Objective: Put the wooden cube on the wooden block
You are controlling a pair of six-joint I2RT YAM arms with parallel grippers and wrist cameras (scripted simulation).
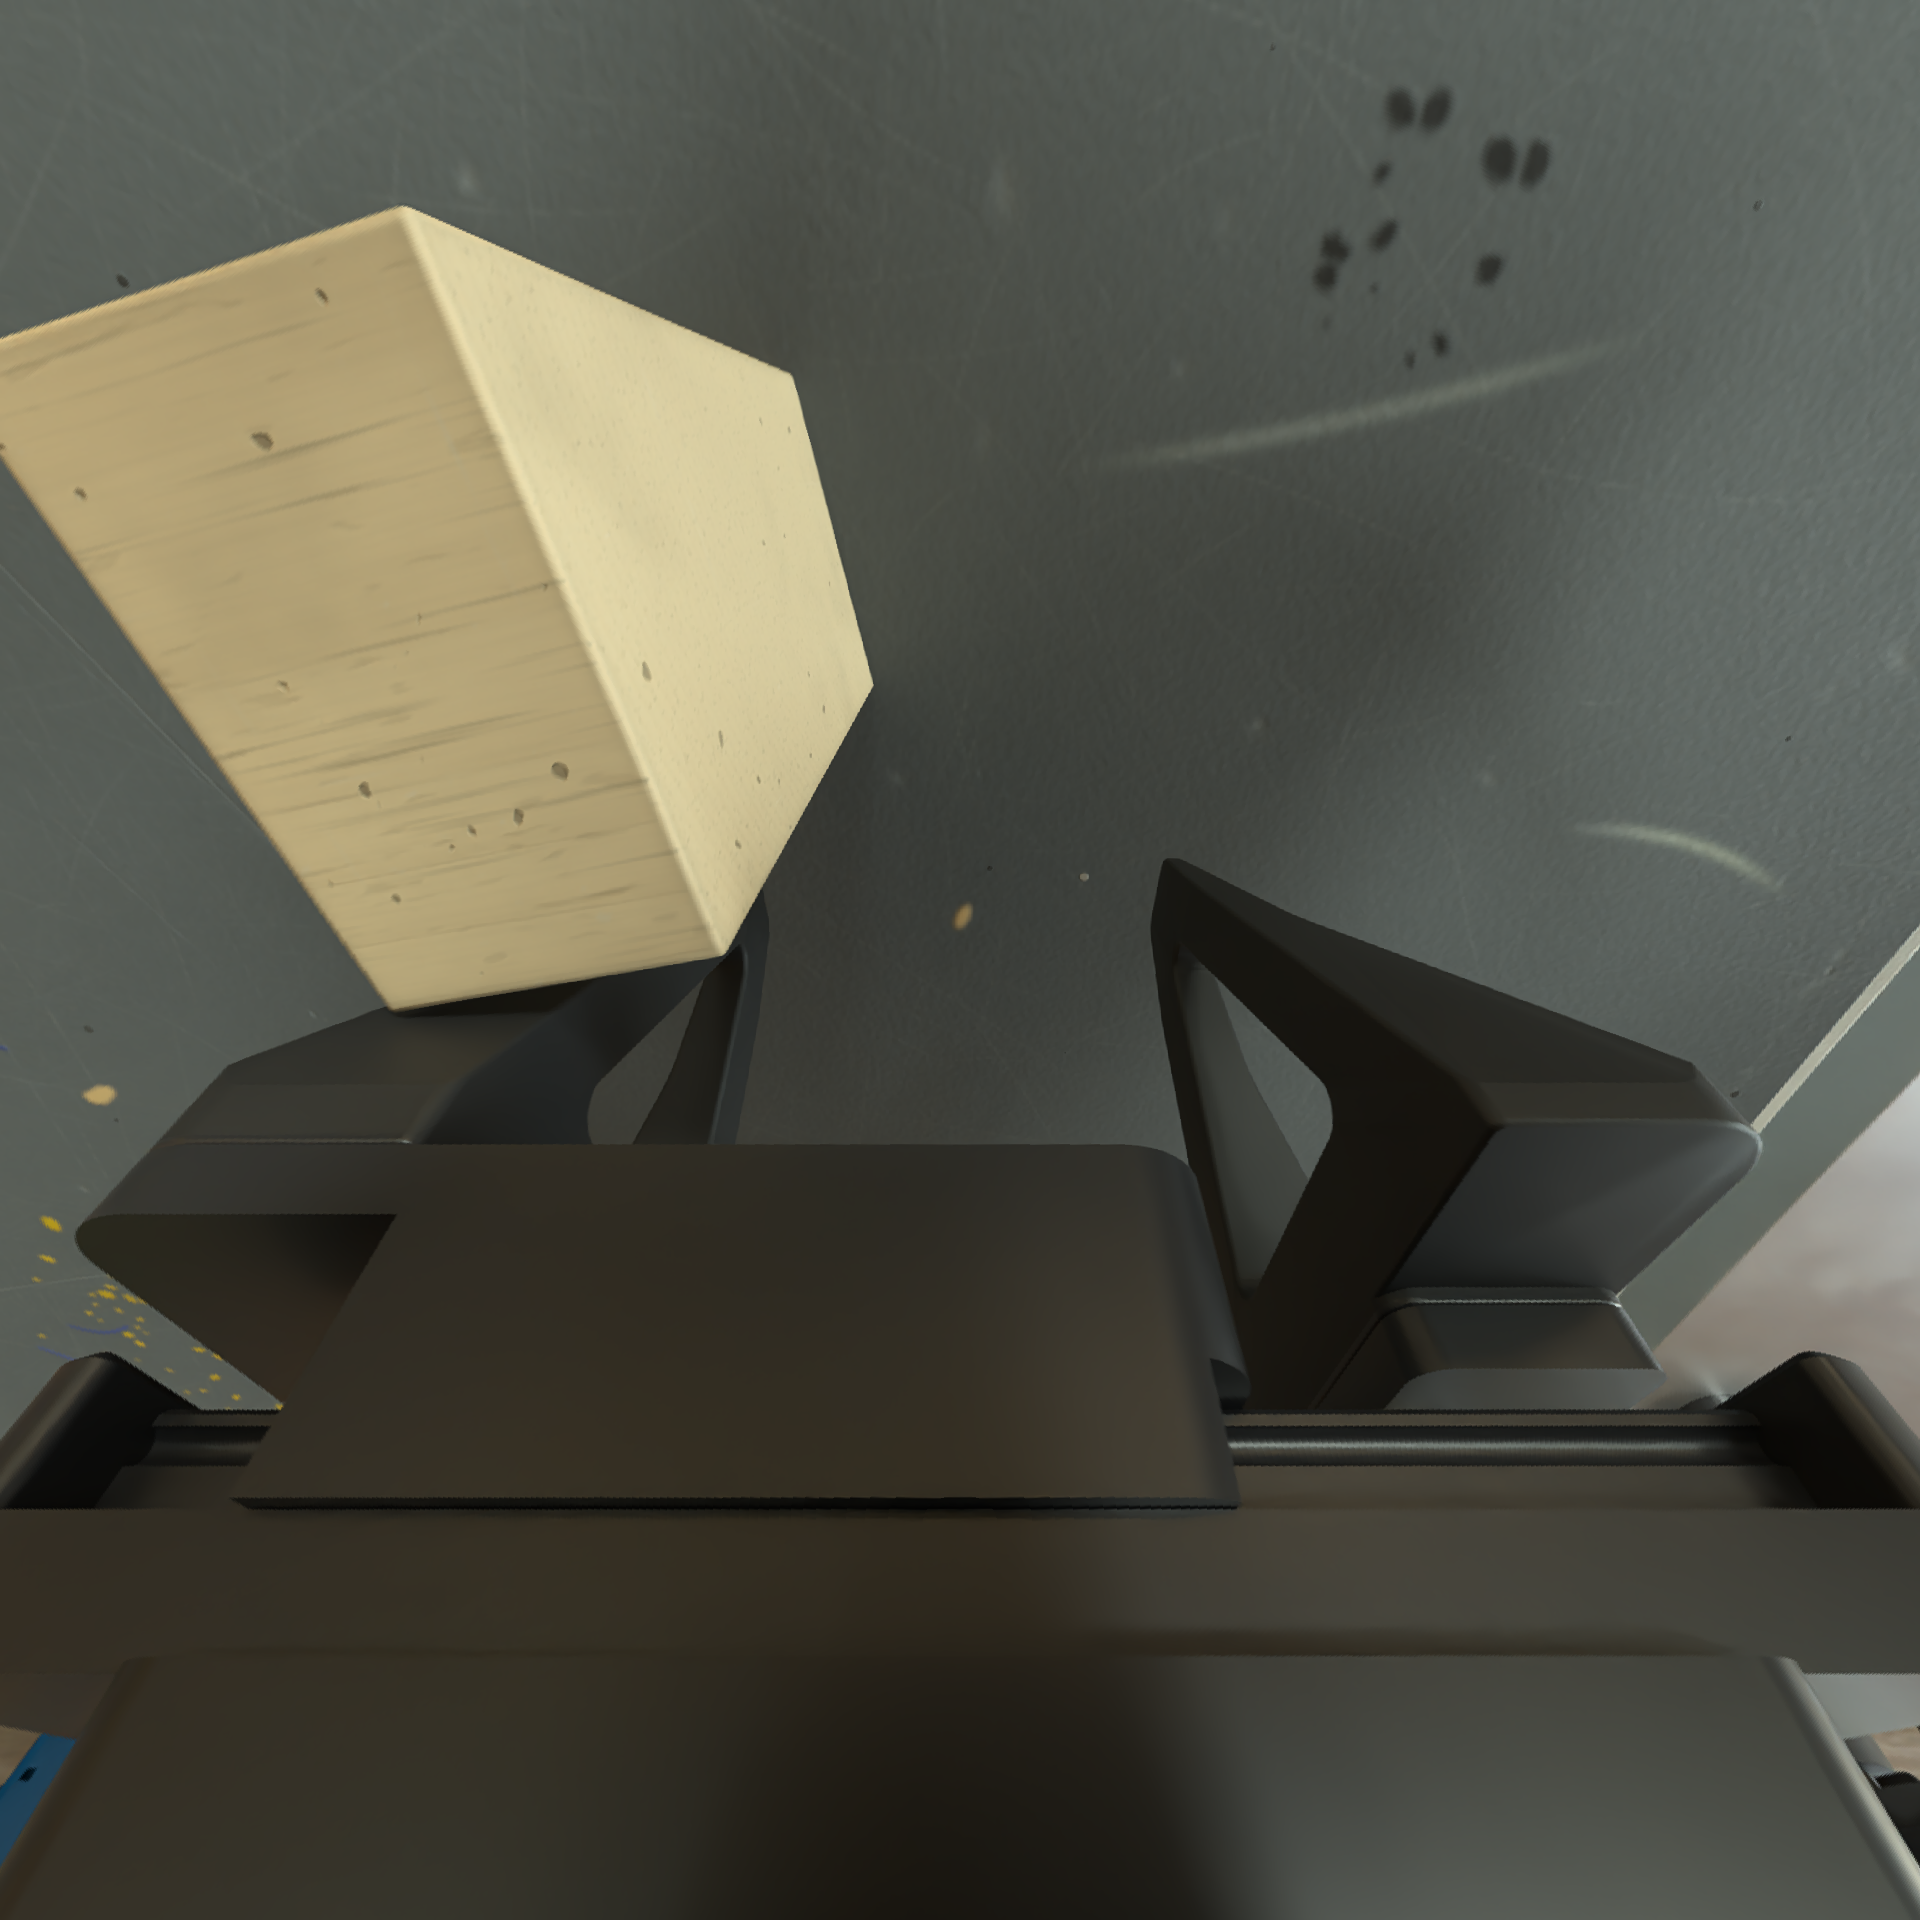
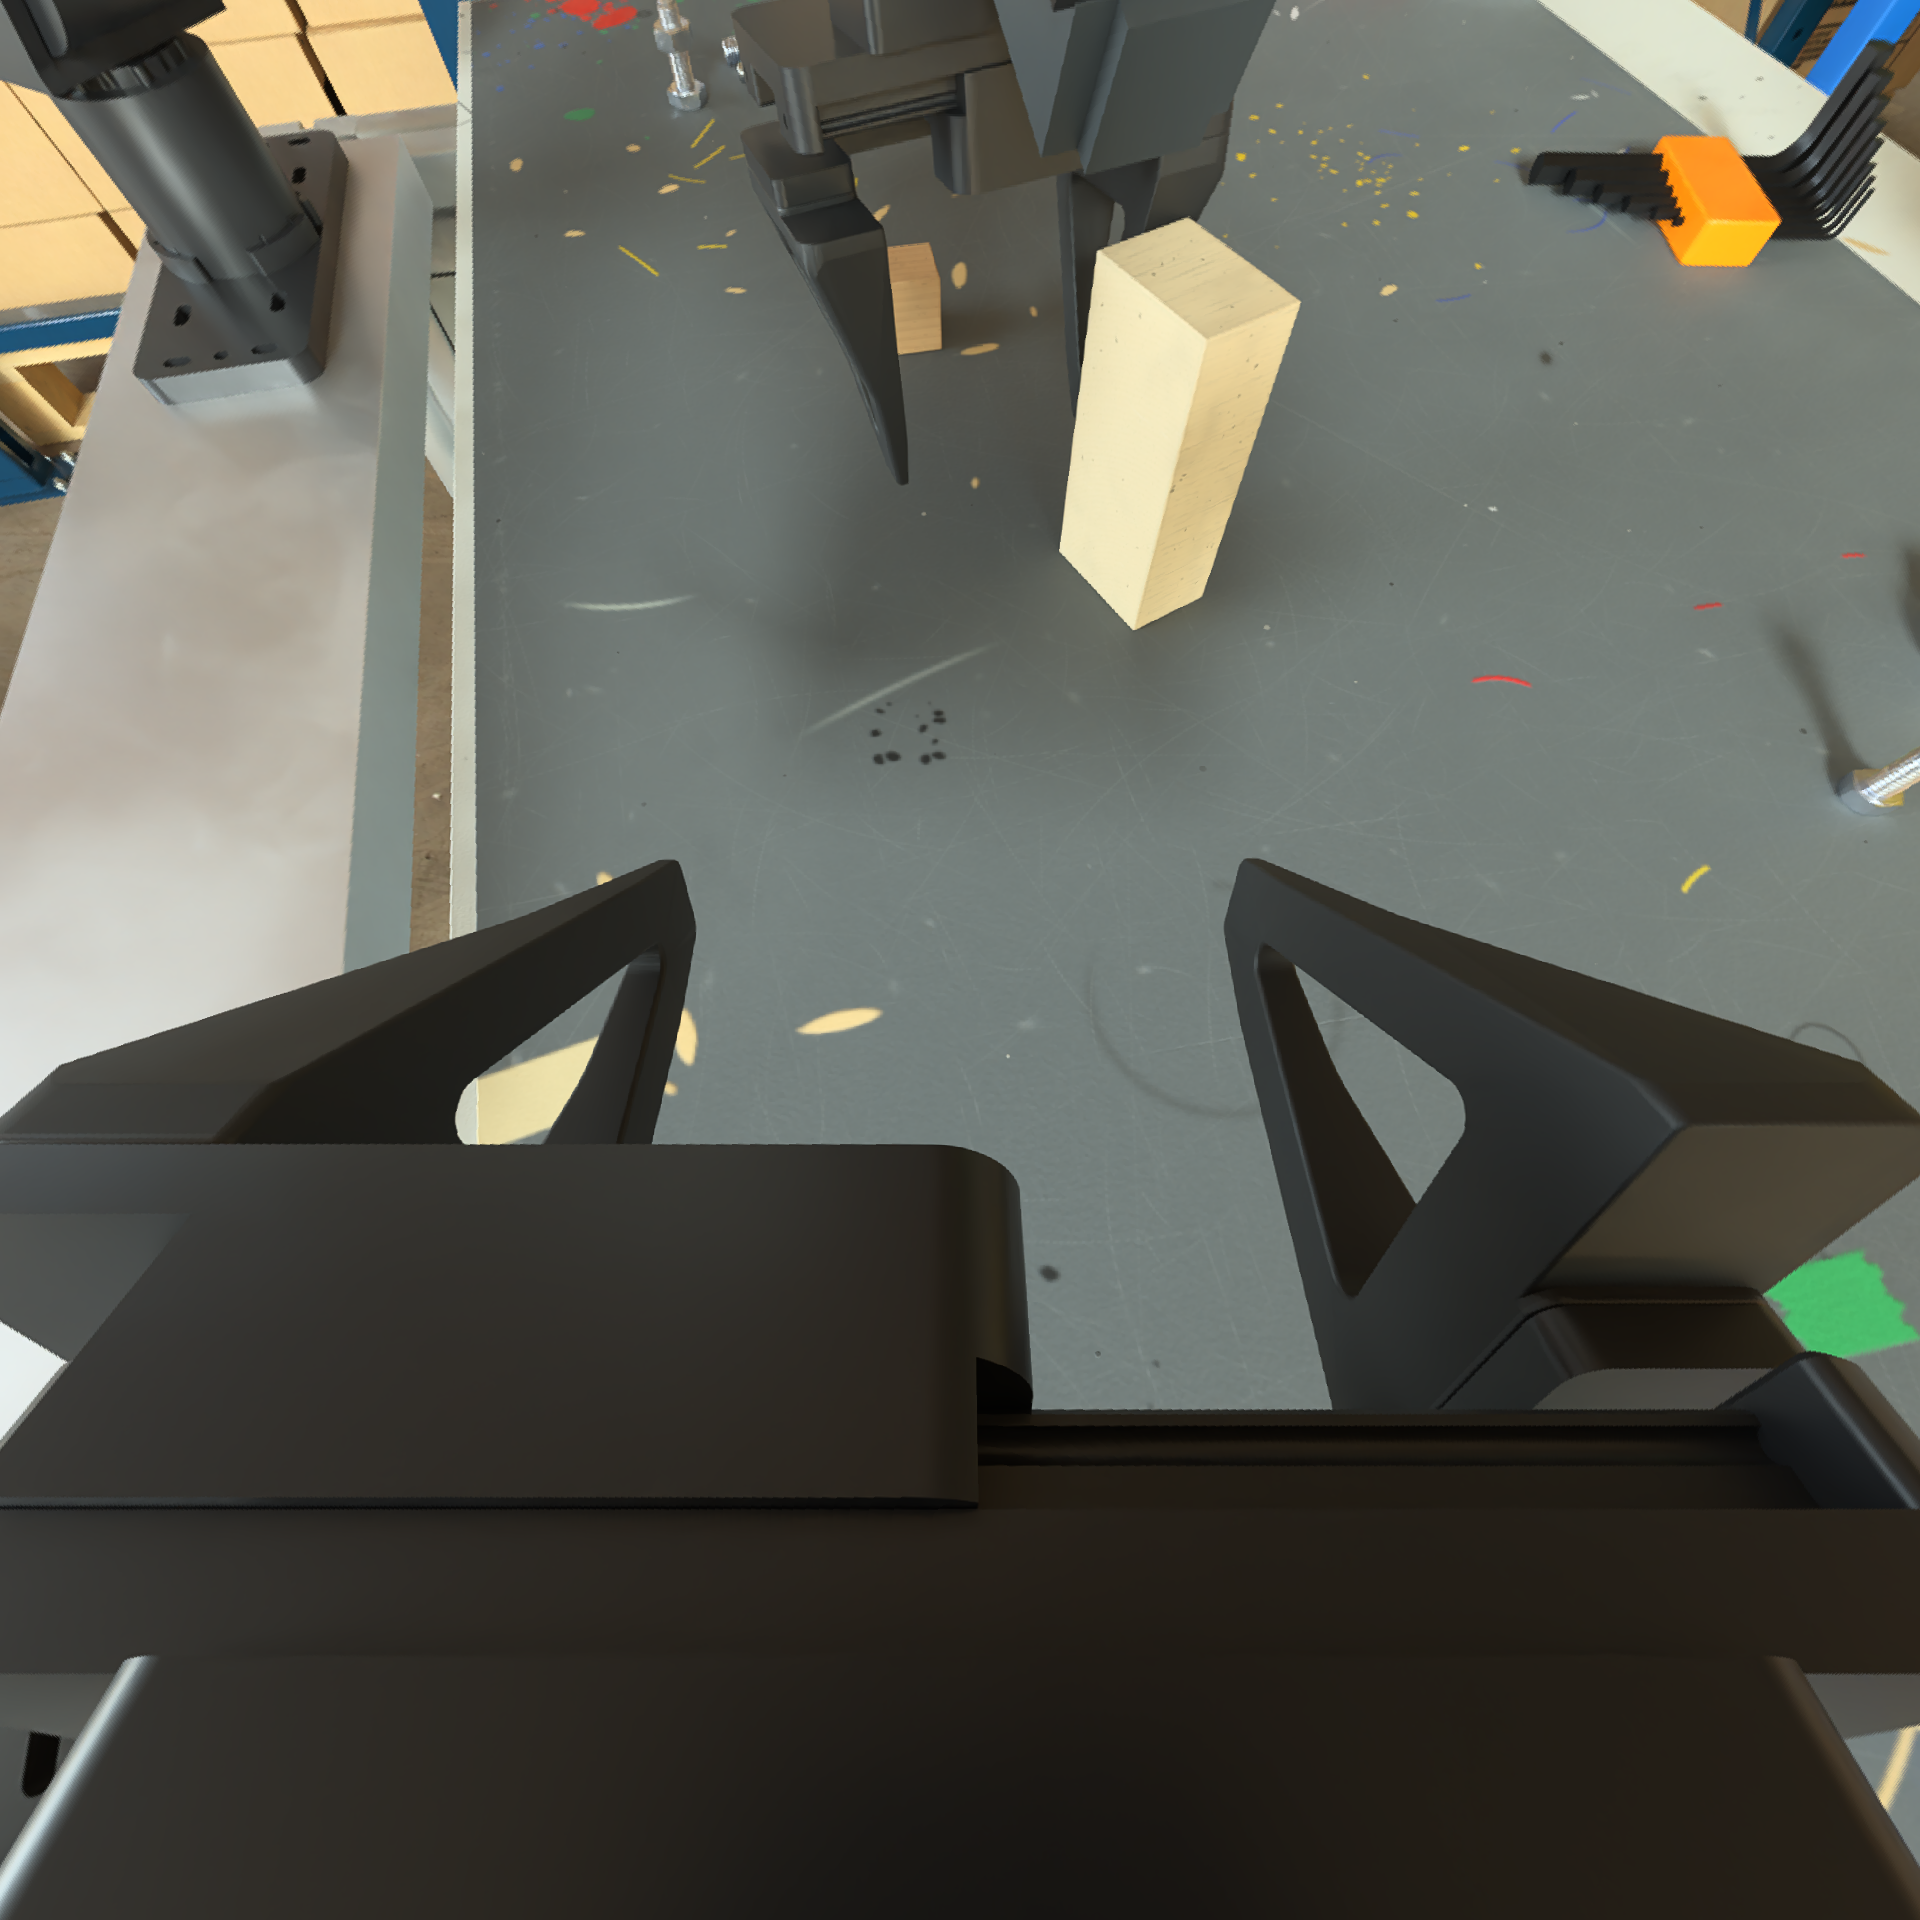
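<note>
The tall pale wooden block (image 2: 1169,426) stands upright on the grey table (image 2: 1039,831). In the left wrist view the block (image 1: 436,613) fills the upper left and hides the tip of one finger. The small wooden cube (image 2: 916,298) sits on the table farther back, partly hidden by a finger of my left gripper (image 2: 987,447); it is out of the left wrist view. My left gripper (image 1: 966,894) is open and empty, with the block just outside its gap. My right gripper (image 2: 956,868) is open and empty, hanging over the table well short of the block.
An orange holder with black hex keys (image 2: 1714,203) lies at the far right. Bolts (image 2: 681,62) stand at the far end, and another bolt (image 2: 1886,784) stands at the right edge. An arm base (image 2: 223,239) stands on the white ledge left. Green tape (image 2: 1844,1314) marks the table.
</note>
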